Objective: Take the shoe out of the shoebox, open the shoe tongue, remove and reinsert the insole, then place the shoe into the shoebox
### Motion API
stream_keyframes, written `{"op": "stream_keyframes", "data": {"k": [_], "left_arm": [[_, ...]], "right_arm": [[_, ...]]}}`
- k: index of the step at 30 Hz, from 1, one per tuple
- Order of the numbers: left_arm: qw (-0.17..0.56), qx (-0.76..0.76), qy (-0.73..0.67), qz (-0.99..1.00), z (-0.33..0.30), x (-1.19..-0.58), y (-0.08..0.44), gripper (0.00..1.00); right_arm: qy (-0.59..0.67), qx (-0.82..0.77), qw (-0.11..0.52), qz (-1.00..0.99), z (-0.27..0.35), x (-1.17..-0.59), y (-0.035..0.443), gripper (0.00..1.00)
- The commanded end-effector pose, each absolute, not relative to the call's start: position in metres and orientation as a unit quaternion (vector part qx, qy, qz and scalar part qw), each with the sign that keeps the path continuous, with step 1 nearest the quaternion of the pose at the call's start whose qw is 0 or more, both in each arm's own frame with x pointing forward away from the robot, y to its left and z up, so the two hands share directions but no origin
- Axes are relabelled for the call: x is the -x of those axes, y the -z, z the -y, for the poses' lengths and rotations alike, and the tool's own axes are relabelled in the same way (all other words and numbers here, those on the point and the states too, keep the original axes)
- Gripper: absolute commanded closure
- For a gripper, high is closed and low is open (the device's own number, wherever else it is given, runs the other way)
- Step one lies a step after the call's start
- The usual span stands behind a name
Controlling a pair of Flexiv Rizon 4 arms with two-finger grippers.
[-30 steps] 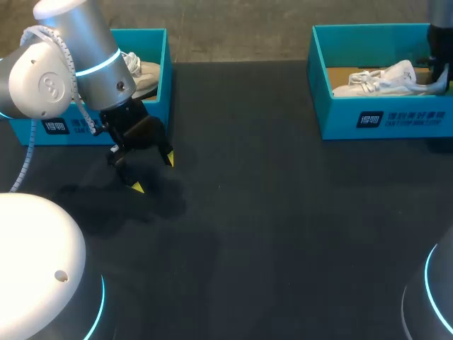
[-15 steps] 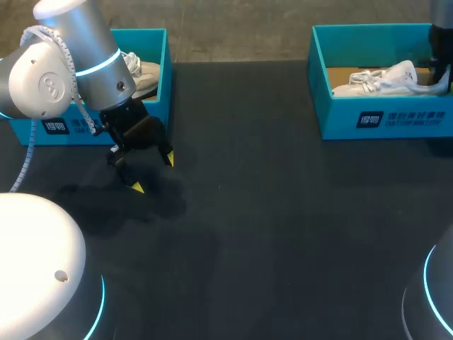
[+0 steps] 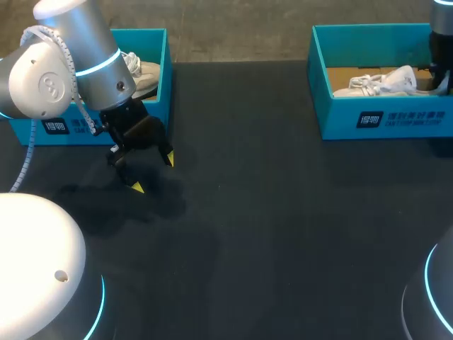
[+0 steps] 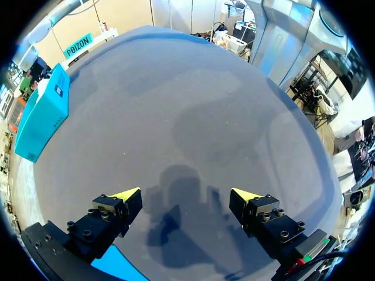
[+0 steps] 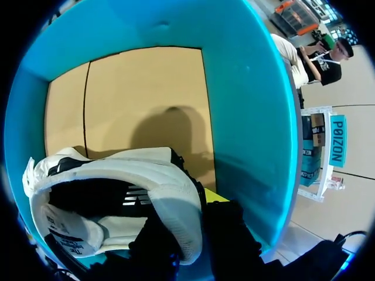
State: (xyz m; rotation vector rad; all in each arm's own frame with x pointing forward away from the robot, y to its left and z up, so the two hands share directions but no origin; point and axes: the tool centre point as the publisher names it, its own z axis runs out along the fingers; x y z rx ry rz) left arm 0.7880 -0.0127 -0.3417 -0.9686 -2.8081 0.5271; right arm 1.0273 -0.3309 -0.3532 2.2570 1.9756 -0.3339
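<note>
White shoe (image 3: 379,83) lies in the box (image 3: 382,117) at the desk's (image 3: 269,212) 2 o'clock, toe to 9, heel to 3, where right pincer (image 5: 187,219) looks clamped on it; left pincer (image 4: 186,198), apart, hangs well off at 10.
</note>
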Motion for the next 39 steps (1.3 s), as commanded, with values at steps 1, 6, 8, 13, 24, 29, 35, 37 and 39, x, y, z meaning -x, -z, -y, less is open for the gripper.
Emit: {"op": "stream_keyframes", "data": {"k": [1, 6, 8, 13, 24, 29, 35, 37, 39], "left_arm": [[0.062, 0.321, -0.173, 0.929, 0.013, -0.788, 0.342, 0.00], [0.062, 0.321, -0.173, 0.929, 0.013, -0.788, 0.342, 0.00], [0.062, 0.321, -0.173, 0.929, 0.013, -0.788, 0.342, 0.00], [0.062, 0.321, -0.173, 0.929, 0.013, -0.788, 0.342, 0.00], [0.062, 0.321, -0.173, 0.929, 0.013, -0.788, 0.342, 0.00], [0.062, 0.321, -0.173, 0.929, 0.013, -0.788, 0.342, 0.00], [0.062, 0.321, -0.173, 0.929, 0.013, -0.788, 0.342, 0.00], [0.062, 0.321, -0.173, 0.929, 0.013, -0.788, 0.342, 0.00], [0.062, 0.321, -0.173, 0.929, 0.013, -0.788, 0.342, 0.00]], "right_arm": [[0.110, -0.748, 0.057, -0.652, 0.333, -1.036, 0.358, 1.00], [0.111, -0.748, 0.054, -0.652, 0.334, -1.038, 0.367, 1.00], [0.111, -0.748, 0.052, -0.652, 0.334, -1.038, 0.371, 1.00], [0.111, -0.749, 0.047, -0.652, 0.336, -1.039, 0.379, 1.00], [0.103, -0.748, 0.027, -0.655, 0.333, -1.034, 0.389, 0.88], [0.089, -0.749, 0.014, -0.657, 0.332, -1.032, 0.385, 0.52], [0.078, -0.750, 0.012, -0.657, 0.326, -1.029, 0.370, 0.42], [0.075, -0.749, 0.013, -0.658, 0.324, -1.028, 0.361, 0.40], [0.073, -0.749, 0.014, -0.658, 0.322, -1.027, 0.353, 0.38]]}}
